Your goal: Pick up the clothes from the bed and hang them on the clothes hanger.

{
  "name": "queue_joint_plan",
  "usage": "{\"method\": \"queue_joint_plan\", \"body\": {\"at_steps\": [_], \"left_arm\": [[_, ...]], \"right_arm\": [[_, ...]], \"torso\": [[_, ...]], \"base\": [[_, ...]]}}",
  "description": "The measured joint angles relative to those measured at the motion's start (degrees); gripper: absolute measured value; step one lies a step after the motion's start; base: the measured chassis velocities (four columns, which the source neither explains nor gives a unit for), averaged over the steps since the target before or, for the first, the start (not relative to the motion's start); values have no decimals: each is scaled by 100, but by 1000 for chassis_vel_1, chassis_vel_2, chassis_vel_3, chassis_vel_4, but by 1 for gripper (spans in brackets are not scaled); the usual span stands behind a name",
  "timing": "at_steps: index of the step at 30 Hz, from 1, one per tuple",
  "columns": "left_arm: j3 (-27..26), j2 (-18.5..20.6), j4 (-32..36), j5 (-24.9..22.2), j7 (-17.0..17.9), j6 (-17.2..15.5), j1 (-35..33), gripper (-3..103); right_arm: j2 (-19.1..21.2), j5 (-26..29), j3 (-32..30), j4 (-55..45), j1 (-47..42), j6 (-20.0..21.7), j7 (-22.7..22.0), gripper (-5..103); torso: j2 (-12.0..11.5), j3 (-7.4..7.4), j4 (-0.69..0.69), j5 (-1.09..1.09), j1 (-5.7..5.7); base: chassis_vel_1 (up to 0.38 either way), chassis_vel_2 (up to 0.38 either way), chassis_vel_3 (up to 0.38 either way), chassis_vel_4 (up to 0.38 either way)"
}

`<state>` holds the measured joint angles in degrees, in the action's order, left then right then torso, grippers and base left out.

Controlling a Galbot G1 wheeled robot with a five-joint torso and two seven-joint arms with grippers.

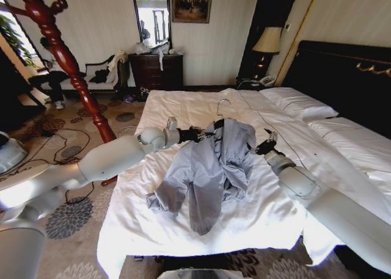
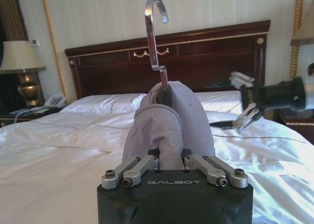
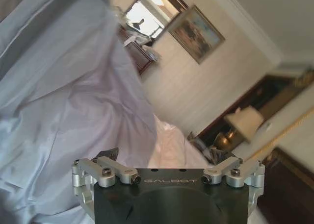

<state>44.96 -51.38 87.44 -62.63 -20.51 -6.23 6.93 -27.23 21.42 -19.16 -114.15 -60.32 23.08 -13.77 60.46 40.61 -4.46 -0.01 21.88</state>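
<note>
White bedding covers the bed (image 1: 201,221), which fills most of a hotel-style room with a dark headboard (image 1: 342,65) behind it and a turned red-brown coat stand (image 1: 67,59) rising off to its left.

From the head view, the clothes (image 1: 211,166), one thin, limp grey garment, drape down onto the duvet from the clothes hanger (image 1: 215,125), whose silvery hook (image 1: 223,103) stands just above the collar. The left pincer (image 1: 204,132) meets the garment at its upper left edge; the right pincer (image 1: 261,146) sits just beside the garment's right side. Sleeves and hem sprawl crumpled across the bed.

From the left wrist view, the left pincer (image 2: 169,158) is clamped together on the cloth-covered hanger, grey fabric bunched smoothly over the shoulder, the flat metal hook curling upward against the headboard. The right pincer (image 2: 245,99) hovers farther off over the bed with fingers spread apart.

From the right wrist view, the right pincer (image 3: 169,172) stands wide apart, holding nothing, with soft folds of the clothes hanging close beside it.

The likely hazard: the slippery cloth seems seated on one shoulder only, so a lift could let it slide off the slim hanger. Trailing sleeves might also drag the bedding.
</note>
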Motion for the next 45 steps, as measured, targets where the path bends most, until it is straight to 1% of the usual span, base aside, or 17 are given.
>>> {"method": "queue_joint_plan", "body": {"at_steps": [4,5,9,12,14,16,18,19,20,23,27,34,36,39,42,43,45], "left_arm": [[-102,188,154,-11,61,7,-42,16],[-102,188,154,-11,61,7,-42,16],[-152,298,272,-30,183,31,-89,16],[-196,331,330,-31,272,41,-139,16],[-261,414,419,-44,367,43,-204,16],[-281,461,453,-44,388,43,-225,16],[-337,567,519,-36,422,44,-283,16],[-403,702,601,-36,432,45,-359,16],[-403,702,601,-36,432,45,-359,16],[-488,926,722,-8,423,45,-494,16],[-616,1126,817,36,412,37,-639,16],[-995,1239,931,57,487,16,-908,16],[-1169,1338,1030,43,516,11,-1011,16],[-1203,1466,1167,47,518,5,-1042,16],[-1235,1548,1283,54,679,-48,-1086,16],[-1281,1598,1385,32,937,-120,-1143,16],[-1399,1683,1501,3,1249,-191,-1247,16]], "right_arm": [[-112,809,-1056,-392,-1043,-68,-90,100],[-112,809,-1056,-392,-1043,-68,-90,100],[-566,1159,-1938,-630,-1922,-177,-25,100],[-823,1290,-2112,-652,-2089,-259,32,100],[-1151,1419,-2244,-683,-2208,-413,161,100],[-1264,1426,-2268,-700,-2243,-471,204,100],[-1560,1407,-2338,-769,-2342,-570,306,100],[-1921,1324,-2501,-895,-2527,-685,448,100],[-1921,1324,-2501,-895,-2527,-685,448,100],[-2453,909,-2969,-981,-2897,-1004,919,100],[-2726,800,-3212,-1011,-3232,-1242,1229,100],[-3110,566,-3181,-1045,-3440,-1478,1455,100],[-3434,323,-3093,-1051,-3569,-1623,1567,100],[-3537,192,-3061,-1049,-3605,-1666,1621,100],[-3538,183,-3055,-1046,-3605,-1666,1624,100],[-3536,182,-3052,-1044,-3605,-1666,1623,100],[-3530,182,-3047,-1042,-3601,-1666,1624,100]], "torso": [[0,0,0,0,-1],[0,0,0,0,-1],[0,0,-1,1,-1],[0,0,-2,1,0],[0,0,-1,0,0],[0,0,-1,0,0],[0,0,2,1,0],[0,0,3,0,0],[0,0,3,0,0],[0,0,-1,0,0],[1,0,-2,0,0],[0,0,1,-2,0],[0,0,-2,2,0],[0,0,1,-1,-1],[0,0,0,1,0],[0,0,-1,1,0],[0,0,-1,0,0]], "base": [[0,0,0,0],[0,0,0,0],[0,0,0,0],[0,0,0,0],[0,0,0,0],[0,0,0,0],[0,0,0,0],[0,0,0,0],[0,0,0,0],[0,0,0,0],[0,0,0,0],[0,0,0,0],[0,0,0,0],[0,0,0,0],[0,0,0,0],[0,0,0,0],[0,0,0,0]]}}
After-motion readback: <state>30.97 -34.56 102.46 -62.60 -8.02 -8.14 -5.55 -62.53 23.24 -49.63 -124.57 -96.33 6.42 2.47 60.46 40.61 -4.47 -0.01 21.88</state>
